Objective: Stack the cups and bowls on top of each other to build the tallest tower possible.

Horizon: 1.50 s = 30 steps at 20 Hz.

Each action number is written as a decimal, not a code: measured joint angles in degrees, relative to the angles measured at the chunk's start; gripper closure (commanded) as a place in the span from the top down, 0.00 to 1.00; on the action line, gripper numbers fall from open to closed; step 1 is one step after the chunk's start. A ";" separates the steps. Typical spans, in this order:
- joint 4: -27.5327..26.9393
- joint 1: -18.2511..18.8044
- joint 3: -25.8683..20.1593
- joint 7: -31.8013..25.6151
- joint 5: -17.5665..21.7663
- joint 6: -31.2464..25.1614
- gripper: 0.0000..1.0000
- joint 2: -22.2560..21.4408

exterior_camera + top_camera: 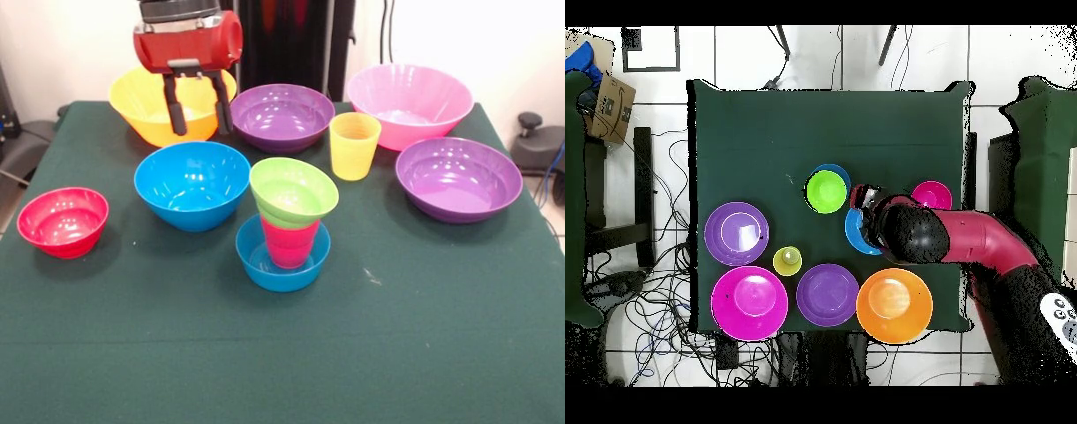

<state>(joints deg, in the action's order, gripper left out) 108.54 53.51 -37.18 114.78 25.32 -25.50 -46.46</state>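
The tower stands mid-table: a small blue bowl [265, 269] holds a red cup [290, 247], and a lime green bowl [293, 190] sits tilted on top; the green bowl also shows in the overhead view [827, 191]. My gripper [199, 115] is open and empty. It hangs above the far rim of the medium blue bowl [192, 184], in front of the large yellow bowl [141, 106]. In the overhead view the gripper [865, 196] is beside the tower and the arm hides most of the medium blue bowl [856, 235]. The yellow cup [354, 146] stands alone.
A large pink bowl [409, 104] and a purple bowl [282, 115] sit at the far side. A second purple bowl [458, 177] is on the right, and a small red bowl [63, 221] on the left. The table is covered by a green cloth [282, 362].
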 measured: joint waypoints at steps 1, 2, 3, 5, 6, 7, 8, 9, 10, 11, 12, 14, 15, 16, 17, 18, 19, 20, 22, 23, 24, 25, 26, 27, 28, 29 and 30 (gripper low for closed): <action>-0.07 0.04 0.47 0.00 0.52 -0.07 1.00 -0.10; -0.09 0.09 0.69 0.00 0.77 -0.07 1.00 -0.12; -0.13 0.23 1.06 0.00 1.21 -0.07 1.00 -0.11; -0.14 0.41 1.43 0.00 1.59 -0.08 1.00 -0.11; -0.14 0.69 1.92 0.00 1.78 -0.18 1.00 -0.16; -0.14 0.74 2.06 0.00 1.79 -0.26 1.00 -0.19; -0.14 0.79 2.19 0.00 1.80 -0.37 1.00 -0.24; -0.15 0.84 2.32 0.00 1.81 -0.48 1.00 -0.29; -0.14 0.89 2.47 0.00 1.79 -0.64 1.00 -0.35; -0.15 0.92 2.62 0.00 1.79 -0.95 1.00 -0.46; -0.15 0.92 2.68 0.00 1.79 -1.16 1.00 -0.52; -0.15 0.91 2.91 0.00 1.79 -2.22 1.00 -0.81; -0.15 0.91 2.98 0.00 1.79 -2.55 1.00 -0.91; -0.14 0.91 3.05 0.00 1.81 -2.87 1.00 -1.02; -0.16 0.90 3.26 0.00 1.79 -3.75 1.00 -1.40; -0.26 0.86 3.49 0.00 1.78 -4.62 1.00 -1.70; -0.33 0.84 3.58 0.00 1.79 -4.98 1.00 -1.78; -0.39 0.83 3.66 0.00 1.79 -5.34 1.00 -1.85; -0.80 0.77 4.06 0.00 1.79 -7.08 1.00 -2.17; -0.93 0.74 4.16 0.00 1.79 -7.47 1.00 -2.24; -1.07 0.72 4.26 0.00 1.79 -7.86 1.00 -2.31; -1.17 0.70 4.33 0.00 1.79 -8.05 1.00 -2.36; -1.37 0.67 4.42 0.00 1.79 -8.29 1.00 -2.43; -1.55 0.66 4.47 0.00 1.79 -8.37 1.00 -2.46; -1.74 0.65 4.51 0.00 1.79 -8.39 1.00 -2.47; -2.20 0.66 4.52 0.00 1.79 -8.39 1.00 -2.47; -2.52 0.65 4.52 0.00 1.79 -8.39 1.00 -2.47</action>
<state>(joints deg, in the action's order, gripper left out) 106.02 54.16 -32.66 114.78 27.11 -33.89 -48.92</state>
